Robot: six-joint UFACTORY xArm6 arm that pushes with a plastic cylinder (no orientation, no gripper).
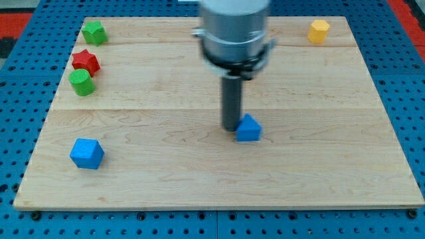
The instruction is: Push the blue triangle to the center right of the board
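Observation:
The blue triangle (249, 129) lies near the middle of the wooden board (319, 166), a little below centre. My tip (230, 127) stands right beside it, touching or almost touching its left side. The dark rod rises from there to the grey arm body at the view's top.
A blue cube-like block (87, 153) lies at the lower left. A green block (94, 32), a red star (85, 62) and a green cylinder (82, 82) stand at the upper left. A yellow block (319, 30) is at the upper right. Blue pegboard surrounds the board.

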